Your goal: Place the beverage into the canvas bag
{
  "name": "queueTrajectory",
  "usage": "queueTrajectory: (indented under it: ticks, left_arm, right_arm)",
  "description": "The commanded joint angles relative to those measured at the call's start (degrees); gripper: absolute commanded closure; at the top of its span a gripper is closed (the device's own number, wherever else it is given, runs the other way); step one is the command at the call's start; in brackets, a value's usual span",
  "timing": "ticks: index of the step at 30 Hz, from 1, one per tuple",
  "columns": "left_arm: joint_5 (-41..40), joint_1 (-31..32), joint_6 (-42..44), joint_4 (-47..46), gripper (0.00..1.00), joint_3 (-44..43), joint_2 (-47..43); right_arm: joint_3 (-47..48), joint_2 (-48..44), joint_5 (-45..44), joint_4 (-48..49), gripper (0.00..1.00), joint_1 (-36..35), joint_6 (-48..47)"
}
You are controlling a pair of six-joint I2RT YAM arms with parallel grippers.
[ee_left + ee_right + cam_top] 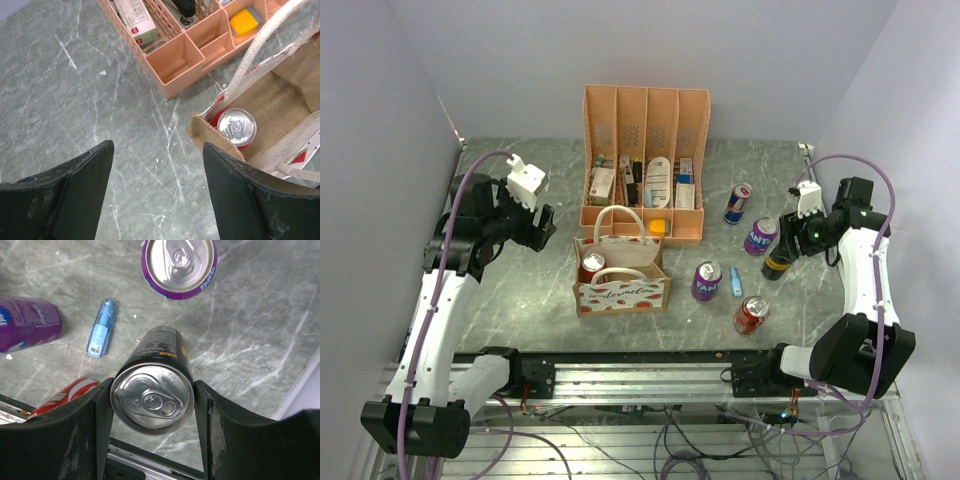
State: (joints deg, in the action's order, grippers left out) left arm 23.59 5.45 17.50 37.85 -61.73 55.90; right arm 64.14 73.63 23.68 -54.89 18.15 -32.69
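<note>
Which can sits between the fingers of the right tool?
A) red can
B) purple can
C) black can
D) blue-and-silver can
C: the right wrist view shows the black can, silver top towards the camera, flanked closely on both sides by the fingers of the right tool.

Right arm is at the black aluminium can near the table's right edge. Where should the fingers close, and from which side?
Take the black aluminium can by its round side wall just below the top rim, the right gripper coming from above, one finger each side. It stands upright, and the purple drink can is near, so a high pinch likely stays clear.
</note>
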Motion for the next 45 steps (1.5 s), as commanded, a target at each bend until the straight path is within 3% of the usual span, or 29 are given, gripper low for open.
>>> queueTrajectory:
  ticks: [1, 11, 18, 26, 36, 45]
  left_arm:
    - [1.9, 0.17, 1.44, -1.1, 0.17, 0.83, -1.98]
    - [0.81, 0.3, 3.37, 2.06, 0.21, 0.09, -0.29]
    - [2.25, 1.16, 4.46, 2.88, 0.22, 0.71, 1.49]
    - [3.81, 2.09, 6.68, 3.99, 0.22, 1.11, 2.88]
    - [9.25, 2.78, 12.07, 10.06, 0.24, -2.18, 2.72]
    - [9.08, 4.75, 11.24, 8.1, 0.25, 1.07, 2.33]
  right_arm:
    - [7.61, -3.04, 4.47, -2.94, 0.8, 0.48, -0.79]
    - [21.19, -2.44, 7.95, -8.35, 0.95, -5.52, 0.94]
    - [28.24, -1.21, 2.42, -4.99, 1.0, -24.72, 7.14]
    - [36.56, 5.17, 8.44, -4.51, 1.0, -38.64, 7.64]
    - [36.67, 9.04, 8.15, 0.74, 1.0, -56.33, 5.2]
    - [33.03, 13.14, 6.07, 9.19, 1.0, -63.18, 4.98]
